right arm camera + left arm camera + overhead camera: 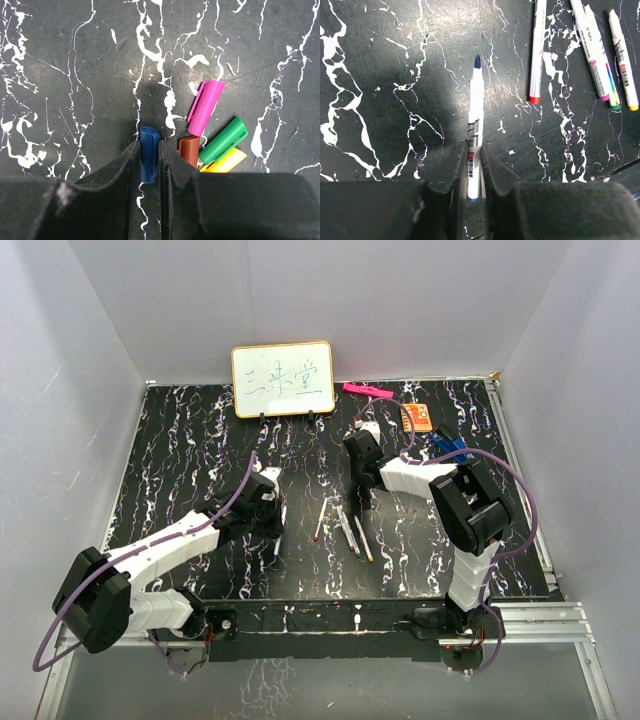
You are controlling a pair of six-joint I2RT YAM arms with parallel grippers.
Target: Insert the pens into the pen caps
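My left gripper is shut on the lower barrel of a white pen, whose dark blue tip points away over the table. Four loose pens lie at the upper right: one red-ended, a purple and green pair, and one yellow-ended. From above they show as a small cluster at the table's middle. My right gripper is low on the table, its jaws pressed against both sides of a blue pen cap. Beside it lie pink, red-brown, green and yellow caps.
A small whiteboard stands at the back. Along the back right edge lie a pink highlighter, an orange box and a blue clip-like object. White walls enclose the black marbled table.
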